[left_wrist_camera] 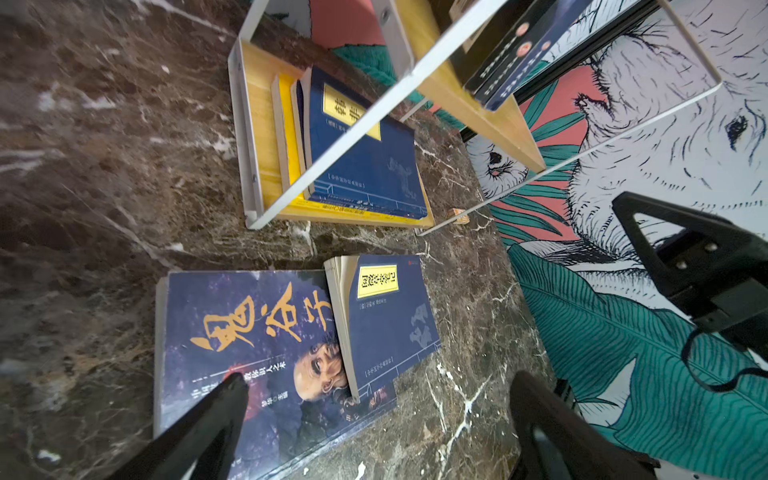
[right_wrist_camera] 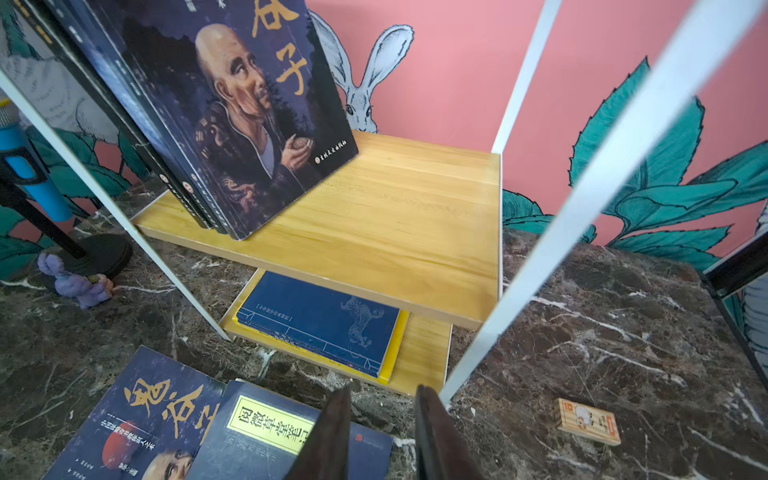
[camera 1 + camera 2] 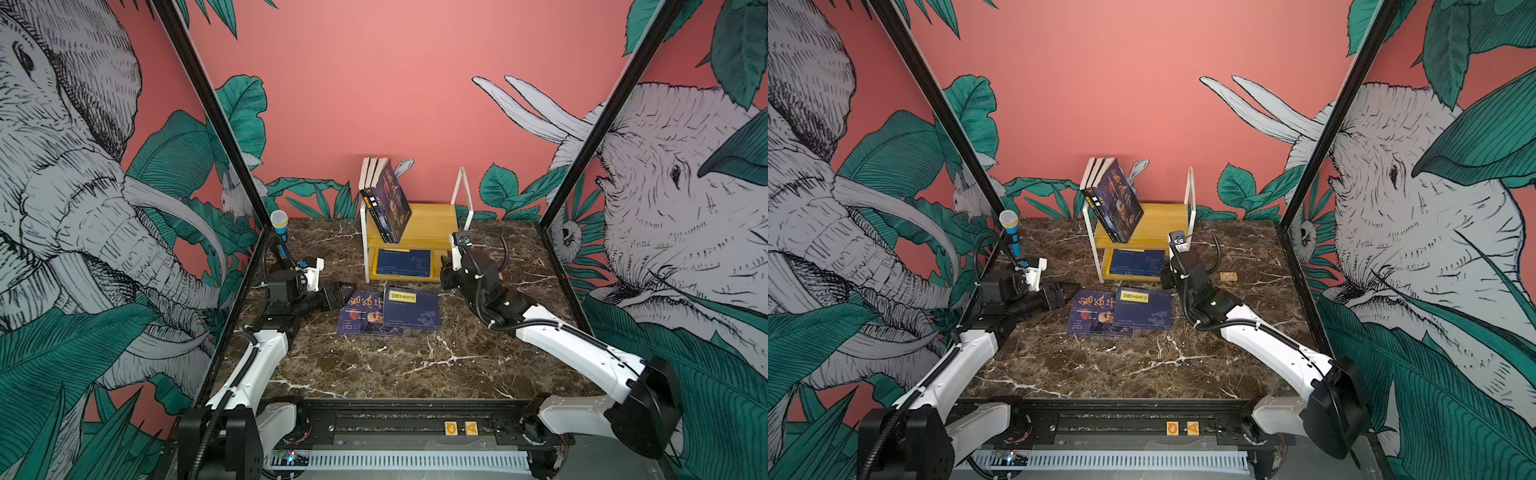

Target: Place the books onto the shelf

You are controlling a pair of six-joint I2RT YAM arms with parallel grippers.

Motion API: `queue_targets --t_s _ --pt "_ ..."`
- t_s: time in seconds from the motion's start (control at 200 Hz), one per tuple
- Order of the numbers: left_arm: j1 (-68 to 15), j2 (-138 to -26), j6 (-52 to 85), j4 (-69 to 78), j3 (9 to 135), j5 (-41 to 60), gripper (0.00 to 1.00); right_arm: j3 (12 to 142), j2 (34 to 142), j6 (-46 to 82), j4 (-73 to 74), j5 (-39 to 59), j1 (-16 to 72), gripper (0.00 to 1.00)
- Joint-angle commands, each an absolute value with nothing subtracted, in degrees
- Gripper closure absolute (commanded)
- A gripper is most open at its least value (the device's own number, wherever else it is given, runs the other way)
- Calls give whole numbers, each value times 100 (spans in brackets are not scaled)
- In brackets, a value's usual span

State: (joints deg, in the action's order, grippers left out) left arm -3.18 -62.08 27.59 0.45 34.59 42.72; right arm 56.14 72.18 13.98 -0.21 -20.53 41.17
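The shelf [image 3: 432,224] stands at the back of the table. Three dark books [image 3: 390,203] lean on its top board. A navy yellow-label book [image 2: 316,320] lies flat on the lower board. In front, a navy book with gold calligraphy [image 3: 359,313] lies on the table, and a navy yellow-label book [image 3: 411,309] overlaps its right side. My left gripper [image 3: 340,293] is open, low at the calligraphy book's left edge; one finger [image 1: 224,407] hangs over its cover. My right gripper [image 2: 382,390] hovers at the shelf's right front leg, jaws apart, nothing between them.
A yellow book [image 2: 395,353] lies under the navy one on the lower board. A blue microphone on a black stand [image 3: 279,224] is at the back left, with a purple toy [image 2: 75,282] by its base. A small wooden block [image 3: 1228,276] lies right of the shelf.
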Motion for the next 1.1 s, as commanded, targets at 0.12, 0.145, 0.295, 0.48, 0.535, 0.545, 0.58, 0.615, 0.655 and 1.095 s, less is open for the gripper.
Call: queue_targets --t_s 0.12,0.145,0.295,0.48,0.535,0.545,0.58,0.615,0.655,1.095 --pt "-690 -6690 3541 629 3292 4054 1 4680 6622 2175 -173 -2243 4128 60" --pt "-732 -6751 3614 649 3310 4046 1 4584 6581 2260 -184 -2273 4131 58" --pt "-938 -7161 3997 804 3349 3943 3 4167 6475 2767 -319 -2260 4108 45" --pt "-1250 -7608 4316 1033 3350 3819 9 3581 6618 3496 68 -1856 3970 37" --pt "-1377 -7760 4366 1054 3374 3721 9 3371 6742 3712 354 -1752 3902 37" --pt "-1403 -7787 4365 1054 3381 3714 9 3341 6759 3756 392 -1734 3883 37" --pt "-1494 -7872 4339 1038 3435 3681 9 3246 6852 3889 508 -1680 3840 37" --pt "-1599 -7944 4328 968 3486 3633 9 3178 6946 4000 598 -1618 3816 37" --pt "-1693 -8024 4345 908 3547 3633 9 3133 7043 4078 659 -1579 3806 38" --pt "-2065 -8938 4694 1266 3846 3657 18 3086 8598 4284 2120 -1148 3753 49"
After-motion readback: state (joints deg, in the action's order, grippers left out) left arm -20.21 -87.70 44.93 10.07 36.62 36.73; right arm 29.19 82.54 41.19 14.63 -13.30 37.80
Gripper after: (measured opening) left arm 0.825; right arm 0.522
